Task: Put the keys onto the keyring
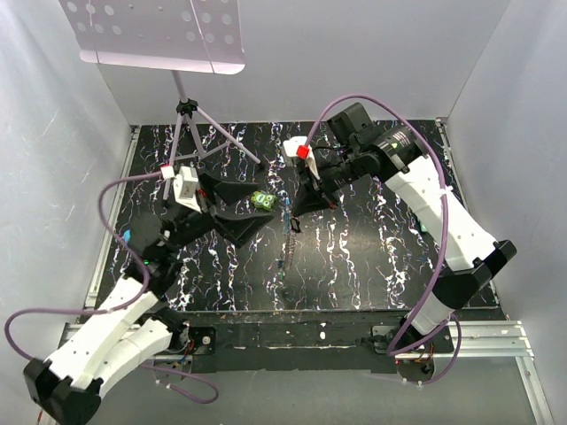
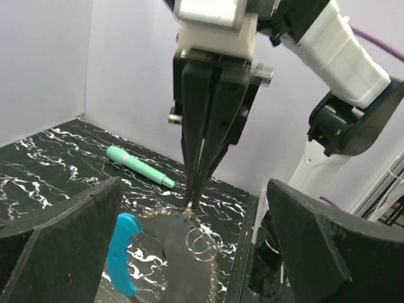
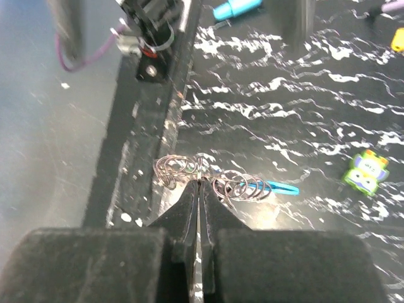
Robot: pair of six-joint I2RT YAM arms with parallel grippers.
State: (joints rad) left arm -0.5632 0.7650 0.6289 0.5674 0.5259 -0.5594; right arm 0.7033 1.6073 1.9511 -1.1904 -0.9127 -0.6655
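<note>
From above, we see the right gripper (image 1: 295,211) closed in the middle of the scene on the far end of the keyring (image 1: 287,248), whose thin chain runs toward the near edge. The left gripper (image 1: 251,206) stands just to its left, fingers spread wide and holding nothing. A green lumpy object (image 1: 261,201) sits by its tips. We cannot pick out the keys here.

In the left wrist view, the right pincer's tips meet on the chain. The blue clip (image 2: 123,252) lies to the lower left, and a teal marker (image 2: 139,165) lies farther off.

In the right wrist view, the shut tips pinch thin loops of chain. We cannot tell whether any key is threaded.

We judge the hold fragile. It sits at the very tips on a slack strand, so a tug or twist could let the strand slip. The two pincers are also close, so a careless approach might knock them together.
</note>
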